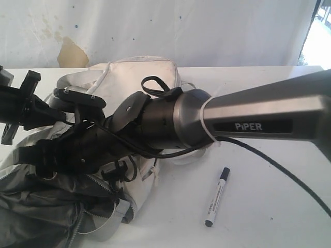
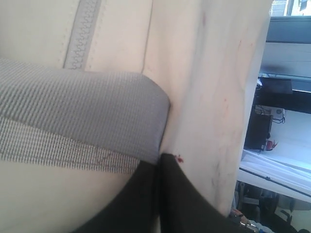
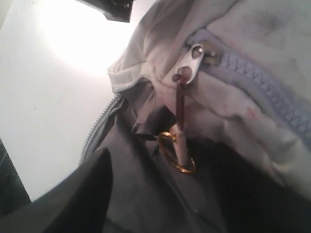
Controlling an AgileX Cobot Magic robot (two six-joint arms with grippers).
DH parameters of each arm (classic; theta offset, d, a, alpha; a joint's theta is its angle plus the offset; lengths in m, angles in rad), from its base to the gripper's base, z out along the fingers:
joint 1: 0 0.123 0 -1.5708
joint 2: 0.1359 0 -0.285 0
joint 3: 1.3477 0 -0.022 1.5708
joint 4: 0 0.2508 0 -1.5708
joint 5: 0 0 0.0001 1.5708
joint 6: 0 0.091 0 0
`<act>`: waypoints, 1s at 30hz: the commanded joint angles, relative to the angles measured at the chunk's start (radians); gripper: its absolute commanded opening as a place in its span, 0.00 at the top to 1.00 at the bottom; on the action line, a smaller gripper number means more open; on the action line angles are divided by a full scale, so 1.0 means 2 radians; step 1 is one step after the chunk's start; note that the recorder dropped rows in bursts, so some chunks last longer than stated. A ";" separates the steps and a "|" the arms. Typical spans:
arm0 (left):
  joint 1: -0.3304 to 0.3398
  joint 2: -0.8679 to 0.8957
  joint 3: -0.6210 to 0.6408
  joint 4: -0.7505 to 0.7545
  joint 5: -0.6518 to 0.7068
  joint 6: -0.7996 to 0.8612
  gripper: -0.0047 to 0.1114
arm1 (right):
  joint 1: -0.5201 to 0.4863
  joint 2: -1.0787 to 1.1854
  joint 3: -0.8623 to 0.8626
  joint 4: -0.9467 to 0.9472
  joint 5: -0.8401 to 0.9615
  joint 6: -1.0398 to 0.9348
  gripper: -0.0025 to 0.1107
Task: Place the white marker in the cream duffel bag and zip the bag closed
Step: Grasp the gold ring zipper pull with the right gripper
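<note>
Opening stage, by the look of it: mouth of the bag being readied, nothing packed yet. Slim white marker (image 1: 217,196) with black cap and dark printed label lying flat on the white desk (image 1: 279,217), well apart from the large soft cream duffel bag (image 1: 139,72), touched by neither arm. Bag slumped at the left of the exterior view, zip undone, mouth gaping onto dark grey lining (image 1: 36,206).

Left tool (image 2: 160,167) closed tight, black fingers meeting on a crease of cream fabric just beside the broad grey webbing strap (image 2: 82,107); apparently pinching the bag to hold that side up. Right tool (image 1: 51,147) down at the bag's mouth: two dark fingers (image 3: 90,194) in its wrist view, one at each side with nothing gripped between them, so seemingly parted and empty. Close ahead of it, the silver zip slider (image 3: 190,57), with a dark red cord and a gold ring (image 3: 176,154) hanging below.

Next, probably: close the right tool at the bag's mouth, near the cord and ring. Soon after, release the left pinch.
</note>
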 commanded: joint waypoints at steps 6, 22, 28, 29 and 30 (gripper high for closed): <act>-0.001 -0.003 -0.004 -0.019 0.013 -0.003 0.96 | 0.001 0.024 -0.025 0.016 -0.017 0.000 0.56; -0.001 -0.003 -0.004 0.009 0.013 -0.003 0.96 | 0.001 0.050 -0.030 0.016 -0.020 -0.056 0.98; 0.011 -0.003 -0.004 0.031 0.014 -0.003 0.96 | -0.005 0.035 -0.030 -0.017 0.076 -0.051 0.98; 0.018 -0.003 -0.004 0.033 0.017 -0.003 0.96 | -0.008 0.031 -0.030 -0.027 0.087 -0.045 0.98; 0.022 -0.003 -0.004 0.034 0.020 -0.003 0.96 | -0.011 0.027 -0.030 -0.042 0.095 -0.026 0.98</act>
